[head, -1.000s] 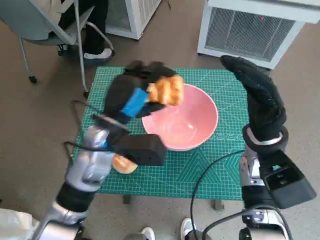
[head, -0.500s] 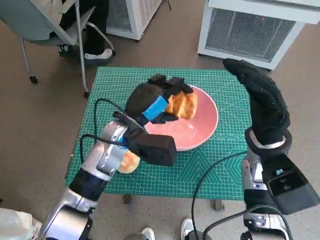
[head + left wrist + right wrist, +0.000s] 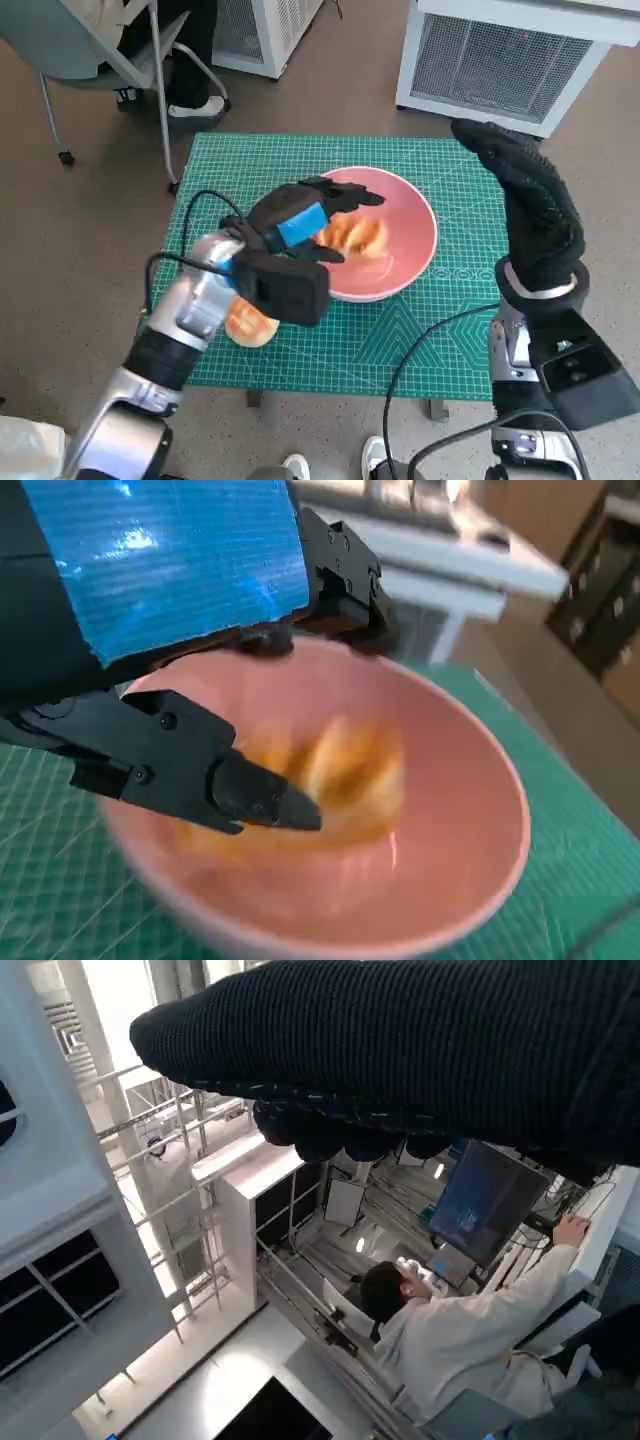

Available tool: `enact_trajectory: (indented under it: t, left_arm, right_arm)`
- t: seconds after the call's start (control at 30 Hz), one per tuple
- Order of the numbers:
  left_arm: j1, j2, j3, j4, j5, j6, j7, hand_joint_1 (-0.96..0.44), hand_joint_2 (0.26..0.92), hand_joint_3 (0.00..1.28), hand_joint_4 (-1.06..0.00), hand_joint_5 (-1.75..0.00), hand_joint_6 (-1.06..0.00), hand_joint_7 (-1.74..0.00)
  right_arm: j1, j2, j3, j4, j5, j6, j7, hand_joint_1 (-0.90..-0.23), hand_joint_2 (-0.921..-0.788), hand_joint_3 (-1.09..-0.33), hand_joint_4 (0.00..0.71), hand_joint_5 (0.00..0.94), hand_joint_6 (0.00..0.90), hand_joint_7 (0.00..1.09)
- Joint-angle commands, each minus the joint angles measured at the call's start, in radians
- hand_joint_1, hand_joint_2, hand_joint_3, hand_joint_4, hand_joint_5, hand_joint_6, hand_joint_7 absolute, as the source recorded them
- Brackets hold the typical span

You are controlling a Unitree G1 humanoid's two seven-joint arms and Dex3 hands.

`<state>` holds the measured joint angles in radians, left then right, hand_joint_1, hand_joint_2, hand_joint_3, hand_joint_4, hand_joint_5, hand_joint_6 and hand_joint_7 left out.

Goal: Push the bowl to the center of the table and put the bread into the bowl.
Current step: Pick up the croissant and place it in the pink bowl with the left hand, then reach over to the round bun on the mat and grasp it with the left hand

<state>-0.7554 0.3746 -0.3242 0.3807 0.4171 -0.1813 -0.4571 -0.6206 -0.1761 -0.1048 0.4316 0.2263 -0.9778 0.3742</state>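
Left hand (image 3: 295,222) over the near-left rim of the pink bowl (image 3: 405,262), fingers spread apart above the bowl's hollow, nothing in them. Bread (image 3: 352,236) lying loose inside the bowl, just beneath and beyond those fingers; blurred in the left wrist view, apart from the black fingertips (image 3: 262,798). A second bread piece (image 3: 249,324) on the green mat (image 3: 400,345), under the left forearm, close to the bench's near edge. Bowl about midway across the bench, open mat on all sides of it. Right hand (image 3: 528,205) upright past the bowl's right side, near the bench's right edge, fingers straight and together, holding nothing. A person seated at a monitor in the right wrist view.
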Motion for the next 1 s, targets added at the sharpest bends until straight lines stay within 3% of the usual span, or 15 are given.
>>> enact_trajectory:
  t: [0.03,0.2,0.37,0.6,1.0]
  left_arm:
    - [0.044,0.033,0.047,-0.092,-0.046,-0.025,-0.005,-0.46,0.921,0.06,-0.08,0.00,-0.22,0.00]
    - [0.140,0.077,0.107,-0.197,-0.060,-0.101,0.054,-0.45,0.921,0.05,-0.11,-0.01,-0.24,-0.01]
    - [0.248,0.135,0.177,-0.319,-0.085,-0.144,0.062,-0.43,0.920,0.03,-0.22,-0.02,-0.33,-0.03]
    - [0.414,0.239,0.279,-0.445,-0.163,-0.163,0.005,-0.43,0.920,0.01,-0.31,-0.02,-0.41,-0.04]
    - [0.622,0.335,0.367,-0.531,-0.240,-0.150,-0.072,-0.39,0.916,0.00,-0.35,-0.01,-0.45,-0.03]
  right_arm:
    - [0.016,0.002,0.004,0.008,-0.013,0.011,-0.005,-0.609,-0.921,-0.770,0.264,0.001,0.016,0.64]
    - [0.019,0.005,0.009,0.004,-0.007,0.016,-0.002,-0.607,-0.921,-0.770,0.264,0.001,0.012,0.65]
    - [0.029,0.007,0.016,-0.017,-0.002,0.022,-0.001,-0.604,-0.921,-0.773,0.264,0.001,0.007,0.66]
    - [0.035,0.002,0.020,-0.029,0.014,0.024,0.010,-0.605,-0.921,-0.772,0.264,0.001,0.001,0.67]
    - [0.025,0.001,0.023,-0.014,0.036,0.020,0.029,-0.622,-0.921,-0.768,0.264,0.001,-0.001,0.68]
